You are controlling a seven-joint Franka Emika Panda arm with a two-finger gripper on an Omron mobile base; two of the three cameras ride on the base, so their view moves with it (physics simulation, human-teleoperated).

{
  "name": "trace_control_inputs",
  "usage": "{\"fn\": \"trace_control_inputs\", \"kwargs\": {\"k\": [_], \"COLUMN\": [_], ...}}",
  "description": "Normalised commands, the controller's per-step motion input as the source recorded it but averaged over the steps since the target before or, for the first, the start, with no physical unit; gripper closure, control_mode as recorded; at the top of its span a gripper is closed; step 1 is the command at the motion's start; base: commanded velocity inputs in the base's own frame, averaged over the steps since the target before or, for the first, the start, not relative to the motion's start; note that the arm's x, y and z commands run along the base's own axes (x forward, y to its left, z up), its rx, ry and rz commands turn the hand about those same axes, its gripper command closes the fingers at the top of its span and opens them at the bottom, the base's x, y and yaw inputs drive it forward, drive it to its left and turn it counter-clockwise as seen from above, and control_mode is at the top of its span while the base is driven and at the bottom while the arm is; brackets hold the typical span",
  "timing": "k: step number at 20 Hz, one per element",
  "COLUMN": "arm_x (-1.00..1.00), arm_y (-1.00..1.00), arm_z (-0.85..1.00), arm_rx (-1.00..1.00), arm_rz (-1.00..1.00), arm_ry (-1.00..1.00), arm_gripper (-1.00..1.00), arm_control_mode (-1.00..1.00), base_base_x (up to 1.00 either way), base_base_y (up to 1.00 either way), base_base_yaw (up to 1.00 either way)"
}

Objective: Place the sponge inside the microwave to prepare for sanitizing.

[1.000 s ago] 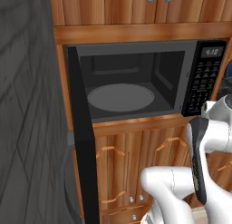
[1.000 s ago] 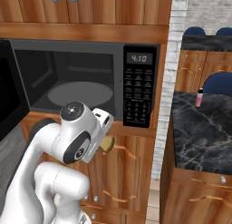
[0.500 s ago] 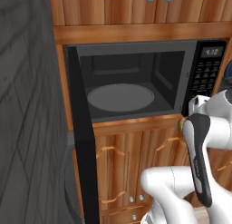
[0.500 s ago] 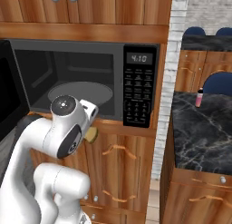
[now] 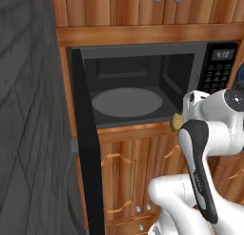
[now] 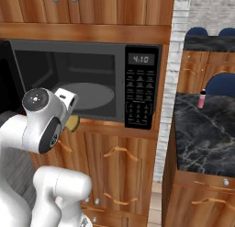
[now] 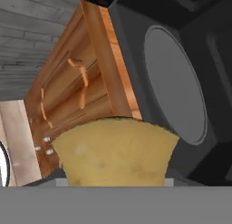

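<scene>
One scene, listed from largest item to smallest.

Cabinets: wooden cabinets (image 6: 119, 171) surround the pincer, with doors above the microwave and more doors and drawers below and behind the pincer.

Microwave: the black built-in microwave (image 5: 143, 86) stands just ahead of and slightly above the pincer. Its door (image 5: 88, 148) is swung fully open to the left of the pincer. The grey cavity is exposed.

Counter: a dark marble counter (image 6: 202, 134) lies well to the right of the pincer.

Keypad: the button keypad (image 6: 139, 95) with lit display sits on the right side of the microwave front, to the right of and above the pincer.

Turntable: the round grey turntable (image 5: 127, 102) lies on the cavity floor, ahead of the pincer and apart from it.

Pincer: the pincer (image 7: 115, 184) is partly closed, with the jaws clamped on the sponge. It hangs at the lower front edge of the microwave opening.

Sponge: the yellow sponge (image 7: 115, 153) is held between the jaws, outside the cavity, level with the wooden rail under the microwave.
</scene>
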Motion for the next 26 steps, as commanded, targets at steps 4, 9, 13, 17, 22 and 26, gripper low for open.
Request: {"fn": "trace_control_inputs", "kwargs": {"k": [4,9,13,17,22,26], "arm_x": [0.01,0.03,0.00,0.01,0.06,0.25], "arm_y": [0.31,0.05,0.00,0.01,0.08,0.00], "arm_z": [0.00,0.00,0.00,0.00,-0.06,-0.09], "arm_rx": [0.29,0.44,0.48,0.28,0.08,0.17], "arm_rz": [-0.32,-0.35,-0.34,-0.47,-0.43,-0.04], "arm_ry": [-0.14,-0.01,-0.05,-0.14,-0.13,-0.02], "arm_gripper": [1.00,1.00,1.00,1.00,1.00,1.00], "arm_control_mode": [-1.00,-1.00,-1.00,-1.00,-1.00,-1.00], "base_base_x": [0.00,0.00,0.00,0.00,0.00,0.00], "base_base_y": [0.00,0.00,0.00,0.00,0.00,0.00], "base_base_yaw": [0.00,0.00,0.00,0.00,0.00,0.00]}}
